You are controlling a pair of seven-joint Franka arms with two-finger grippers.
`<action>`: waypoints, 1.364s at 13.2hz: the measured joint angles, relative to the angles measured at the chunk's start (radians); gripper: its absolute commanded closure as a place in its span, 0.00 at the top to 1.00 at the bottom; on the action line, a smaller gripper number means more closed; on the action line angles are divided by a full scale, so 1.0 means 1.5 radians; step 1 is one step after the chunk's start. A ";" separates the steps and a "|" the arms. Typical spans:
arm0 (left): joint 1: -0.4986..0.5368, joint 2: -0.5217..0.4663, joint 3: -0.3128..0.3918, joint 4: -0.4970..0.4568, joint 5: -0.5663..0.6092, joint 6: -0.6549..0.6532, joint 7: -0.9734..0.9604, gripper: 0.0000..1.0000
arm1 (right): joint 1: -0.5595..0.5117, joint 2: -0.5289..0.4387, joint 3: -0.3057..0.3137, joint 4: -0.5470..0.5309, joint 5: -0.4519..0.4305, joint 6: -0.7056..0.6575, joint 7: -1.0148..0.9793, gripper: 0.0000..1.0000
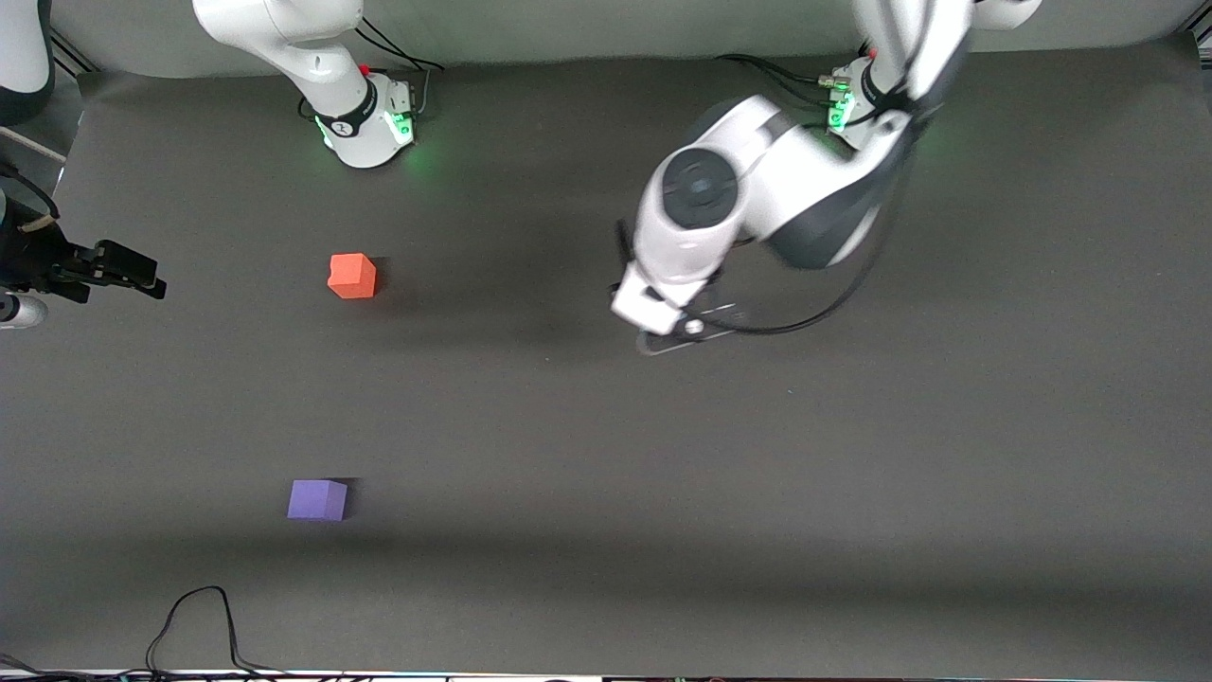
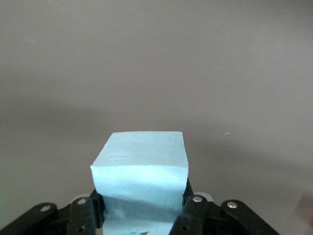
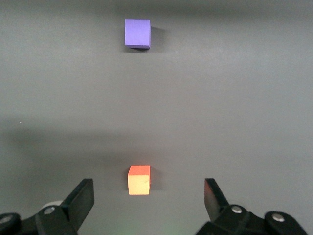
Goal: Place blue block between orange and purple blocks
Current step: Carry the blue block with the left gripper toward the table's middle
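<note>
- We see the left arm reaching from its base at the upper right of the front view toward the middle of the table, wrist bent down, its gripper (image 2: 142, 215) hidden under the wrist there.
- In the left wrist view, that gripper's fingers (image 2: 193, 215) are pinching the blue block (image 2: 142, 169) on two opposite sides, above bare table (image 1: 852, 474).
- The blue block is a light sky-blue matte cube, squarely held, no long axis; its surface shows faint scuffs.
- Our right gripper (image 3: 149, 198) has its fingers spread wide and holds nothing; it waits over the orange block (image 1: 352, 276).
- The orange block sits left of centre in the front view; the purple block (image 1: 317, 499) lies lower left, nearer the camera, well apart from it.
</note>
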 measured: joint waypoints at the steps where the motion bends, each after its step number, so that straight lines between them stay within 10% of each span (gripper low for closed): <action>1: -0.019 0.032 0.000 0.007 0.005 0.039 -0.023 0.48 | 0.000 0.000 0.000 -0.001 0.000 0.003 0.000 1.00; 11: -0.136 0.189 0.019 0.012 0.095 0.169 -0.091 0.52 | 0.000 0.000 0.000 -0.015 0.000 0.021 -0.001 1.00; 14: -0.143 0.214 0.025 0.011 0.101 0.209 -0.096 1.00 | 0.000 0.000 0.000 -0.030 0.000 0.031 -0.001 1.00; 18: -0.146 0.215 0.026 0.015 0.101 0.213 -0.107 1.00 | 0.001 0.000 0.001 -0.051 0.000 0.050 -0.001 1.00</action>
